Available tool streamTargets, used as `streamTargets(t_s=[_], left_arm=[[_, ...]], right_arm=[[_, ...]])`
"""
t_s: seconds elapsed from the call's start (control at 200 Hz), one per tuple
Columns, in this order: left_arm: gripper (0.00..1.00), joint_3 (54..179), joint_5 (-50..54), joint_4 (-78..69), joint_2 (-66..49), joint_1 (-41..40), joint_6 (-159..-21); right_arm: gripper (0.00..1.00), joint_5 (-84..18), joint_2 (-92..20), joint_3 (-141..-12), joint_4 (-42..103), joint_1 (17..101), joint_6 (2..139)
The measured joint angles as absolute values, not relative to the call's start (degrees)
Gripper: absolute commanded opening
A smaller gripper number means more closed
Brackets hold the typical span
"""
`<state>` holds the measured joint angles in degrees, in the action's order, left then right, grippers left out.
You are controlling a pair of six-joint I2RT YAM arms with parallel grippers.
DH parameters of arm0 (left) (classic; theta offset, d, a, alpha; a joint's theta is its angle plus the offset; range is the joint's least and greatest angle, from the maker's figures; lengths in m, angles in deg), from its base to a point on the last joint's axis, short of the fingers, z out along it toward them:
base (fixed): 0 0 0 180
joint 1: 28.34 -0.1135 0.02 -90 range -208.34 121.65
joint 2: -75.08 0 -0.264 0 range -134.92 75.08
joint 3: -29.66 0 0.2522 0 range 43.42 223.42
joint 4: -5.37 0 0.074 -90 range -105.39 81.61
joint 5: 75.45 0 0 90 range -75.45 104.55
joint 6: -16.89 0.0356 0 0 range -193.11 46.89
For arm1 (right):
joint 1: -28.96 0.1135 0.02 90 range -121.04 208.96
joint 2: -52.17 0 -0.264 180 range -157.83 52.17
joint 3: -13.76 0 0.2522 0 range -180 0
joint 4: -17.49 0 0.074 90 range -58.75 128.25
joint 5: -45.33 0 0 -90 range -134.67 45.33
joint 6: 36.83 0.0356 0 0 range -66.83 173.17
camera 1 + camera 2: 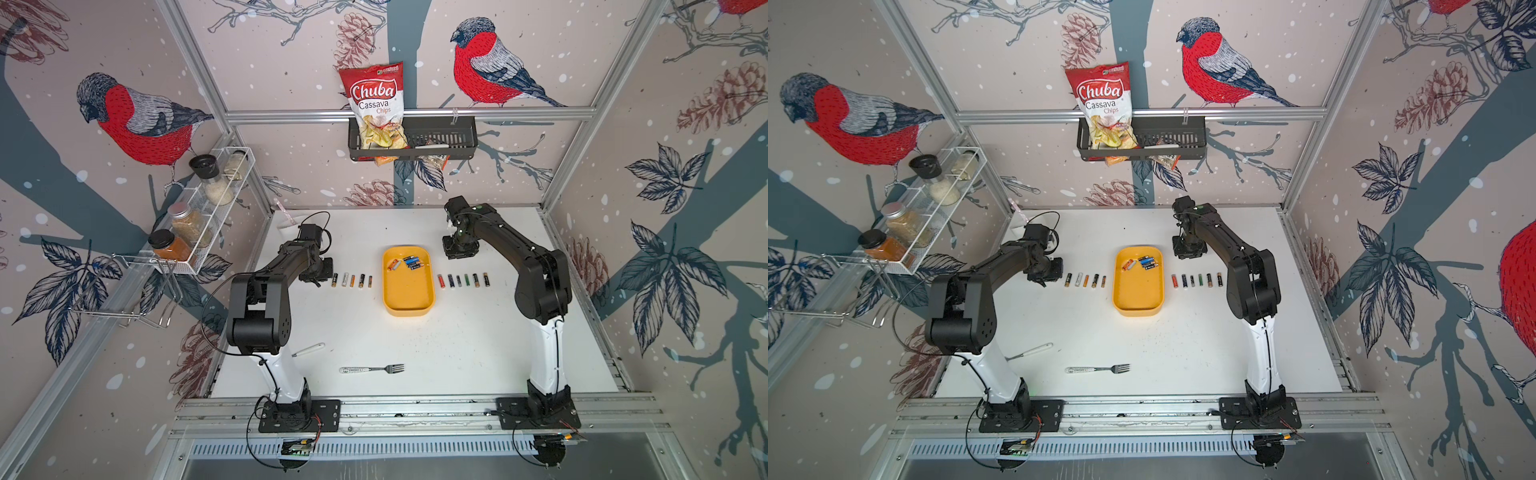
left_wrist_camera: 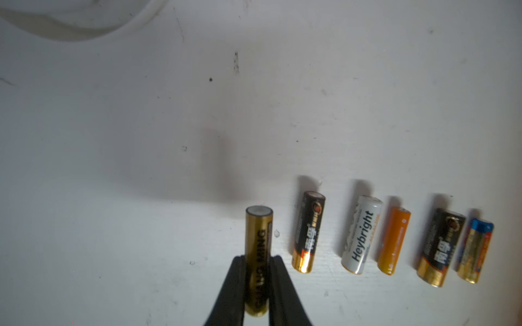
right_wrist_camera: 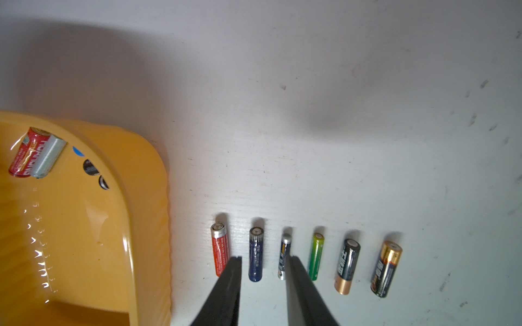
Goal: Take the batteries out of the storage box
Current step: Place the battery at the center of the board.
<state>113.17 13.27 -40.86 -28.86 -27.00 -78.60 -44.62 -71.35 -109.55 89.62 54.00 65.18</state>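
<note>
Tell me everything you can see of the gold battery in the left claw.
The gold battery is a slim cylinder with a glossy gold wrap, black lettering and a flat silvery end. The left claw is shut on its sides. It runs parallel to the row of five batteries, apart from them. Contact with the table is unclear.

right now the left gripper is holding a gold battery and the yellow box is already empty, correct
Not quite. The left gripper does hold the gold battery, but the yellow box is not empty: several batteries lie at its far end, seen in both top views.
</note>
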Motion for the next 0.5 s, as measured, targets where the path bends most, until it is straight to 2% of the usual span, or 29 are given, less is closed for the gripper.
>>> streamTargets(t_s=[0.5], left_arm=[[0.18,112.6,13.32,-38.98,-32.09,-27.11,-75.74]], right_arm=[[0.33,-44.64,-71.38,-109.31,89.67,54.31,65.31]])
